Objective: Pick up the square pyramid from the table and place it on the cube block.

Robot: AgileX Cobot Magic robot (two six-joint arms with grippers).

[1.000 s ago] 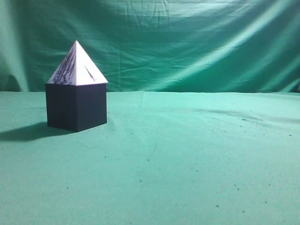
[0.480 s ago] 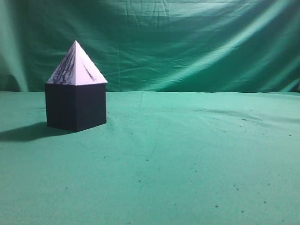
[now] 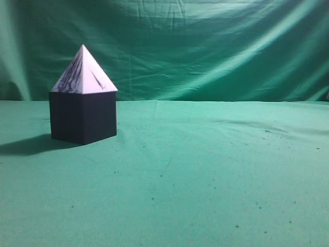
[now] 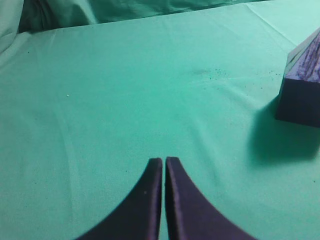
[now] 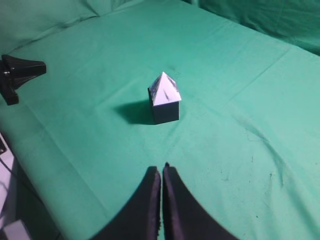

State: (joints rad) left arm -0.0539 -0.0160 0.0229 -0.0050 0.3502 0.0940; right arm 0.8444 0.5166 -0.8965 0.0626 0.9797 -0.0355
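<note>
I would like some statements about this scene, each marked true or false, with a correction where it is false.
1. The pyramid rests on top of the cube. True.
2. The right gripper holds the pyramid. False: it is shut on nothing and is well away from the stack.
3. The left gripper is shut and empty. True.
4. The cube lies on its side beside the pyramid. False: it stands flat on the table, under the pyramid.
5. The pyramid points downward. False: its tip points up.
</note>
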